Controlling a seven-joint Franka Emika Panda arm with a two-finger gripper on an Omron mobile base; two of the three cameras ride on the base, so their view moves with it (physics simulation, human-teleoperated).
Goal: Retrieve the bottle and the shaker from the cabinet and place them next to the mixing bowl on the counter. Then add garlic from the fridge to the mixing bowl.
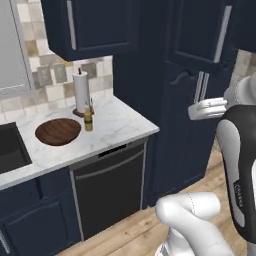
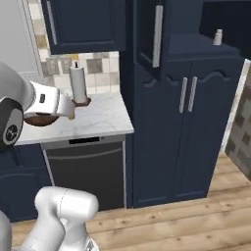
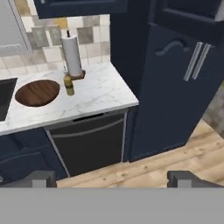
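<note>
On the white marble counter (image 1: 117, 125) sits the round brown mixing bowl (image 1: 58, 131). Just beside it, at about 3 o'clock from the bowl in the left base view, stands the little yellow bottle (image 1: 88, 120) with its thin dark spout. The bottle is upright. Right behind the bottle, at about 11 o'clock from it, is a tall white paper-towel roll (image 1: 81, 92) on a small brown stand.

Up on a dark shelf in the open navy cabinet (image 2: 196, 49), near 1 o'clock in the right base view, stands the small pale shaker (image 2: 217, 37). It is upright and all by itself, well apart from the bowl and the bottle.

The robot's gripper (image 3: 113, 178) shows in the hand view as two small dark finger tips at the bottom, one at about 7 o'clock and one at about 5 o'clock. They stand far apart, as wide as they go, and nothing is between them. The gripper holds nothing. It looks down over the wooden floor (image 3: 166, 162) in front of a dark dishwasher (image 3: 89, 142) under the counter.

From the gripper's own view, the bottle and the bowl are far off, up at about 11 o'clock. A black sink (image 1: 10, 147) sits at the left end of the counter, near the bowl's 9 o'clock side. The tall cabinet doors have long silver handles (image 2: 188, 94).
</note>
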